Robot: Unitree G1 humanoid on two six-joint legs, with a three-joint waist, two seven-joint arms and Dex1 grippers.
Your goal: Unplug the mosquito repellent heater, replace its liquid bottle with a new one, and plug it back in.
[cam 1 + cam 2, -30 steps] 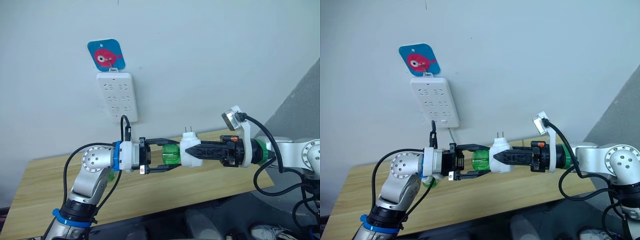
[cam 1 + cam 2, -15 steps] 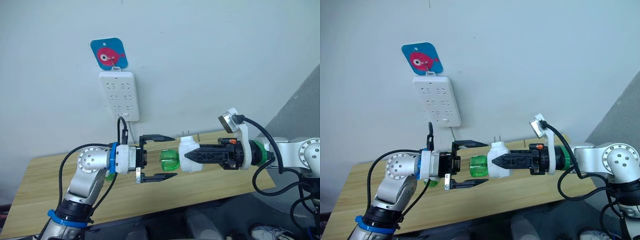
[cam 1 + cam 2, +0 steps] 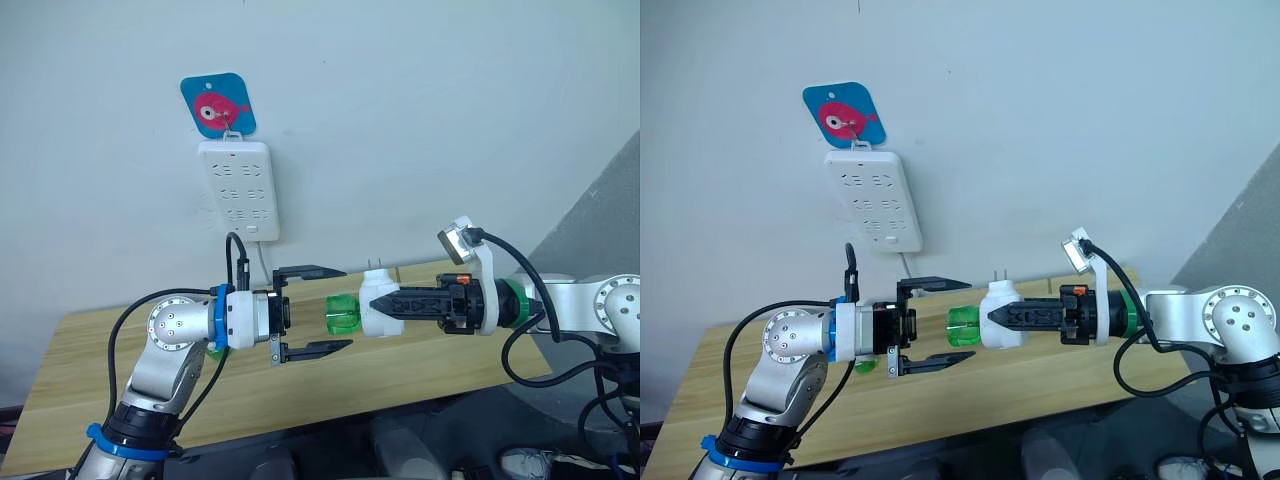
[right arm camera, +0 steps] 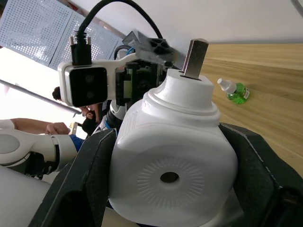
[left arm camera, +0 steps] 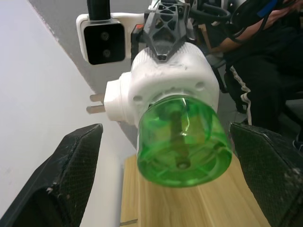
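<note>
Bottle-swap step, heater already off the wall. Mosquito repellent heater (image 3: 378,305) held in mid-air over the wooden worktop (image 3: 100,370), pinched between the fingers of the right gripper (image 3: 385,305), prongs pointing up. Green liquid bottle (image 3: 342,313) seated in its socket, facing the left gripper (image 3: 325,310), fingers spread wide on either side of the bottle, touching nothing. A second small green bottle (image 4: 233,90) standing on the worktop. Next, by judgement: plug back into the white power strip (image 3: 239,188) if this bottle is the new one; otherwise close on it and twist out.
</note>
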